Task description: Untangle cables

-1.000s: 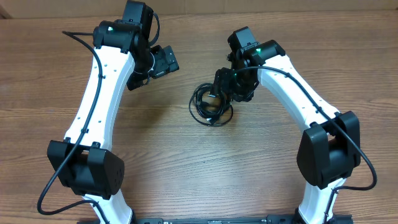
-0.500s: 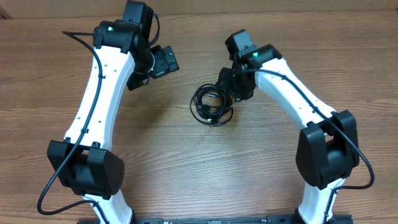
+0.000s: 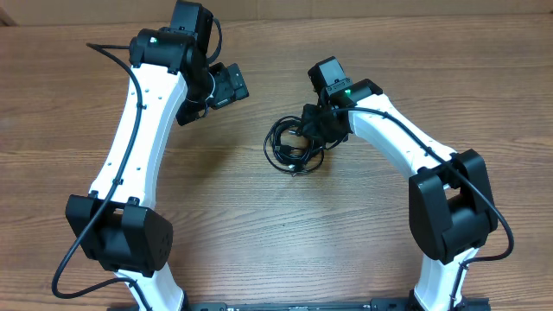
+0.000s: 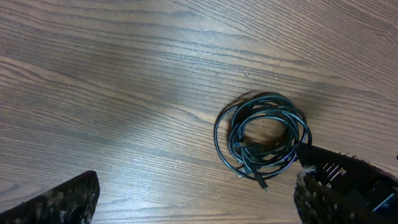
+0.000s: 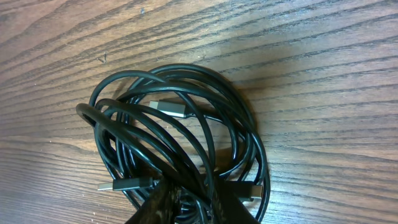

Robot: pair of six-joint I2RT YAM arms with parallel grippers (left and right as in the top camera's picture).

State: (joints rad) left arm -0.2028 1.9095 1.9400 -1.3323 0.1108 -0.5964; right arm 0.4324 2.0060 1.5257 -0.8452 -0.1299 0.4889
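- My left gripper (image 3: 223, 88) hangs up and to the left of the cables (image 3: 294, 145), well apart from them; its jaws stand wide, one finger (image 4: 56, 199) at each lower corner of my left wrist view, and it holds nothing.
- The cables lie as one small, roughly round coil on the wood-grain desk (image 3: 259, 216); they are thin, smooth, glossy black cords, several loops stacked and crossing each other; a silvery plug end (image 5: 171, 107) lies inside the ring, and another plug (image 5: 112, 185) pokes out at its lower left edge.
- My right gripper (image 3: 315, 128) sits on the right edge of the coil; in the right wrist view its dark jaws appear drawn together with strands running in between them, so I judge it closed on the cables, though the pinch itself is hidden.
- Risk, as I judge it: if the jaws hold several loops rather than one strand, a lift would carry the whole coil up as a lump; nothing anchors the far side, since my left gripper is away from it.
- A plug could snag on a crossing loop and tighten the knot; the slick cord could also slip from the jaws.
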